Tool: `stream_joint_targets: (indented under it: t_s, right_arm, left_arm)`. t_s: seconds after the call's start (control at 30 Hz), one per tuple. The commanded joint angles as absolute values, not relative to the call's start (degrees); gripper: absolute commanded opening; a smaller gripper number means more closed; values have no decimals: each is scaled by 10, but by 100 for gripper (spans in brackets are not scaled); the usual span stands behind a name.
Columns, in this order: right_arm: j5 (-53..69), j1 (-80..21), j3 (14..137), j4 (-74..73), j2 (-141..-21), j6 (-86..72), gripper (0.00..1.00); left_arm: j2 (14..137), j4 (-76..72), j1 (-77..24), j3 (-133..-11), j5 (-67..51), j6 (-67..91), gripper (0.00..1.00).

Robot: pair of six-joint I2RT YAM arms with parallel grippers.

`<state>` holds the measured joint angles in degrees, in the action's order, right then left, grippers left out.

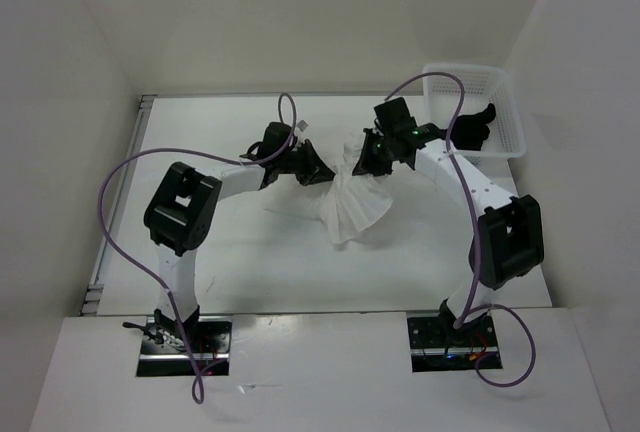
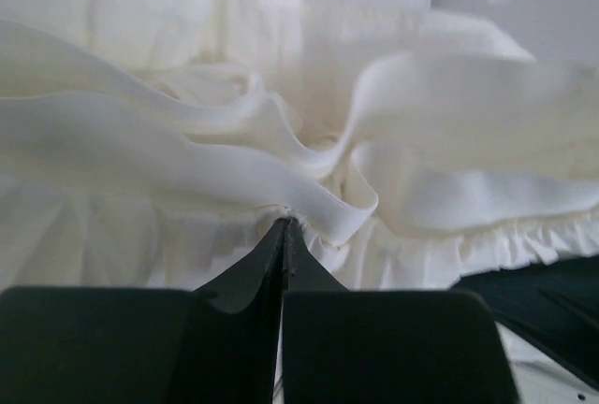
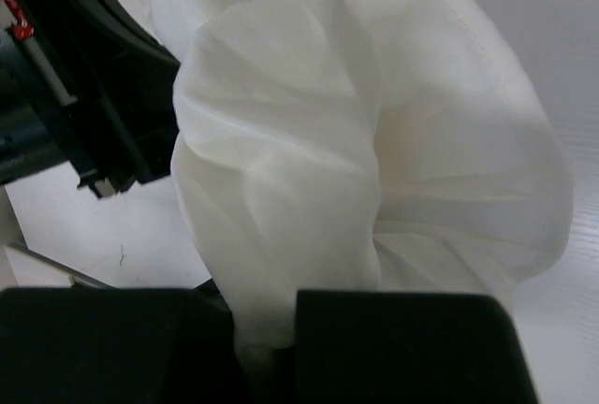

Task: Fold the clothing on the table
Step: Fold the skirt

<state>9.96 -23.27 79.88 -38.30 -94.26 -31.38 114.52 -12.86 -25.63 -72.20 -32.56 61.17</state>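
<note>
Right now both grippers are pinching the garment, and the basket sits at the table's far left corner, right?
Not quite: the basket sits at the far right corner, as the top view shows. The left gripper and right gripper do pinch the garment.

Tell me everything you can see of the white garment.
The garment is white, thin and wrinkly, with a gathered, frilly edge. It is bunched, not flat: the left gripper pinches a folded edge and the right gripper clamps a bunch of cloth, both shut, close together over mid-table. The cloth fans out below them and seems to rest on the table.
</note>
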Motion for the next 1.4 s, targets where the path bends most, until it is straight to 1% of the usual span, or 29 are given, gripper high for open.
stream_joint_targets:
  t_s: [0.0,0.43,0.67,0.83,0.97,1.07,1.17,1.3,1.37]
  right_arm:
    - [100,-238,794,-384,-896,-318,0]
    - [125,-238,730,-373,-860,-345,0]
    - [124,-238,751,-373,-867,-345,0]
    - [111,-238,784,-378,-888,-345,0]
    - [99,-238,822,-391,-908,-345,0]
    - [85,-238,845,-397,-933,-345,0]
    - [62,-238,870,-419,-968,-351,0]
    - [6,-260,935,-477,-1024,-356,0]
    - [-46,-271,968,-500,-1056,-361,0]
  left_arm:
    - [1174,-129,-240,-751,-310,590,0]
    - [1258,-206,-248,-801,-305,650,0]
    - [1281,-212,-258,-806,-315,666,0]
    - [1199,-191,-218,-790,-322,641,0]
    - [1118,-149,-156,-785,-339,616,0]
    - [1081,-133,-125,-780,-359,605,0]
    - [1017,-123,-86,-766,-364,594,2]
    - [963,-111,-42,-730,-369,583,3]
    - [943,-111,-31,-706,-377,583,3]
